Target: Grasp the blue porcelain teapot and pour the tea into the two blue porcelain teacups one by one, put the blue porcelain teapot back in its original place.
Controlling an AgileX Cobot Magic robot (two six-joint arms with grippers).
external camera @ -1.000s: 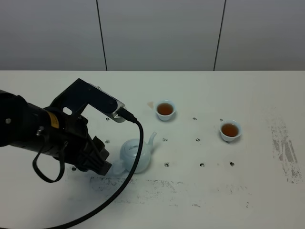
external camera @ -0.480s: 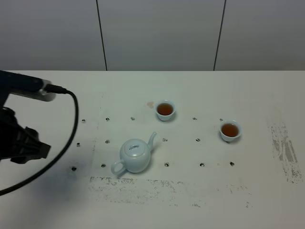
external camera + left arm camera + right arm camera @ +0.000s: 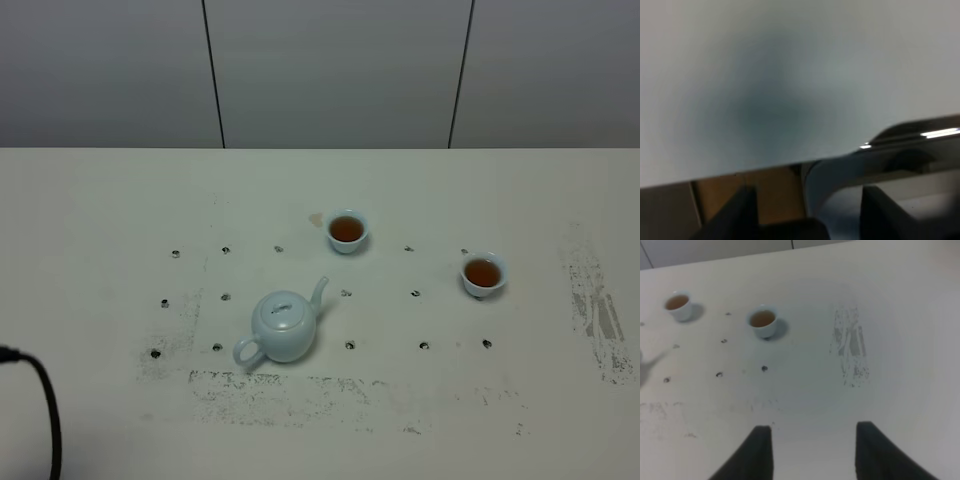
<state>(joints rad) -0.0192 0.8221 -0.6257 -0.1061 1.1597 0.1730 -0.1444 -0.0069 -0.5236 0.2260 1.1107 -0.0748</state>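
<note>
My left gripper (image 3: pixel 802 210) and right gripper (image 3: pixel 812 452) both stand apart, empty. Teapot (image 3: pixel 283 327) rests upright, spout toward 1 o'clock; beyond, both teacups (image 3: pixel 347 231) (image 3: pixel 483 274) hold tea, so pouring looks finished.

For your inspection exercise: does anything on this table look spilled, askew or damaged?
Nothing tipped: the teapot and both filled teacups stand upright. A faint brownish spot beside the nearer-centre cup may be spilled tea.
</note>
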